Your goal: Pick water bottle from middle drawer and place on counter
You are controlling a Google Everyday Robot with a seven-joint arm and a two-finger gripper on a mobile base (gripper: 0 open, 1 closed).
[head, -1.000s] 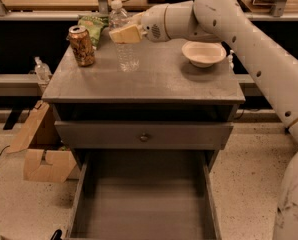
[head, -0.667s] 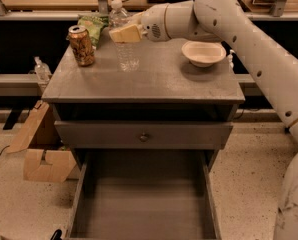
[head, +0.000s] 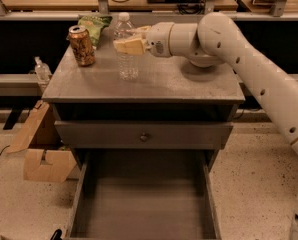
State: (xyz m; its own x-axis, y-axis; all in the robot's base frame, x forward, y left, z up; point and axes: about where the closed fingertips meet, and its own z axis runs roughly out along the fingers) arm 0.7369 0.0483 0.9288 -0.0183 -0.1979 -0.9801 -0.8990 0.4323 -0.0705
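The water bottle (head: 125,54), clear with a white cap, stands upright on the counter (head: 164,84), left of centre. My gripper (head: 129,43) reaches in from the right at the bottle's upper body, its yellowish fingers (head: 131,46) closed around it. The bottle's base rests on or just above the grey top. Below, the middle drawer (head: 89,194) is pulled out, and its bare grey floor holds nothing. My white arm (head: 249,69) crosses the counter's right side.
A brown patterned can (head: 82,45) stands on the counter's left rear, with a green snack bag (head: 95,24) behind it. A closed drawer front with a knob (head: 144,136) sits above the open drawer. A cardboard box (head: 44,156) and a pump bottle (head: 41,69) are to the left.
My gripper and the bottle have come lower and slightly towards the counter's middle. My arm now covers the white bowl that showed on the right of the counter.
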